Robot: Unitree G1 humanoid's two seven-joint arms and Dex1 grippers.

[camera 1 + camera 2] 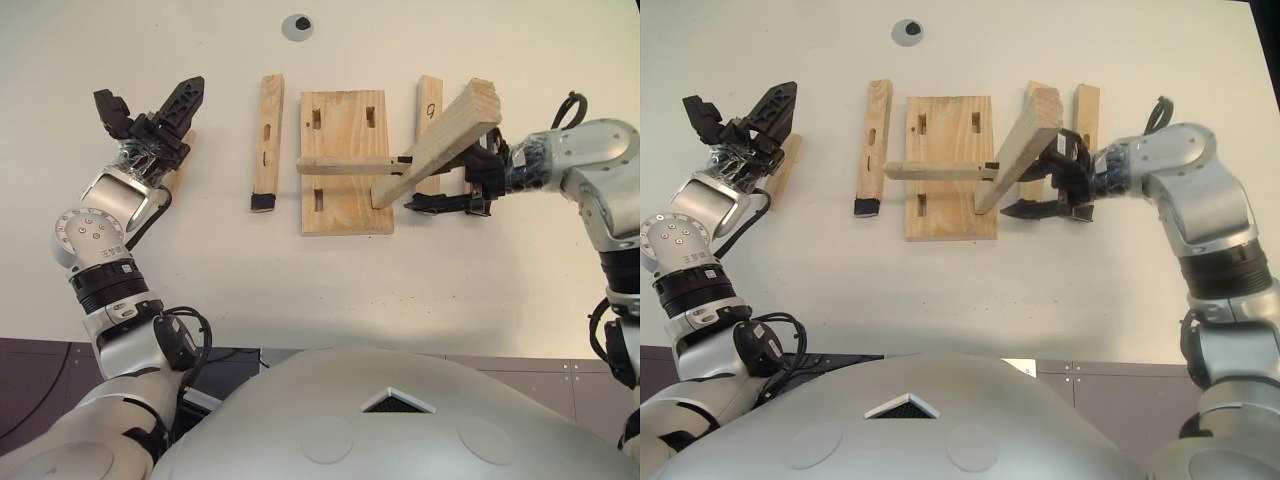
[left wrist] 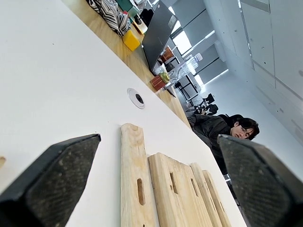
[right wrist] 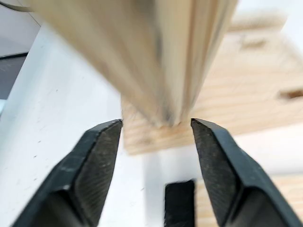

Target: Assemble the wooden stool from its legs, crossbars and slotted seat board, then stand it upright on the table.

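- We see the seat board (image 1: 345, 215) lying flat at the middle of the table (image 1: 300, 290): pale wood with four short slots.
- A crossbar (image 1: 340, 165) lies across the board, and its right end meets the tilted leg (image 1: 445, 130).
- The right gripper (image 1: 452, 182) is half open beside this leg near its lower end. That end rests at the board's right edge, and the other end is raised.
- A second leg (image 1: 268, 130), slotted and with a black foot, lies just left of the board.
- A third leg (image 1: 430, 100) lies to the right, with a handwritten "9" on it.
- The left gripper (image 1: 148, 95) is spread wide above another wooden piece (image 1: 184, 158) at the far left.
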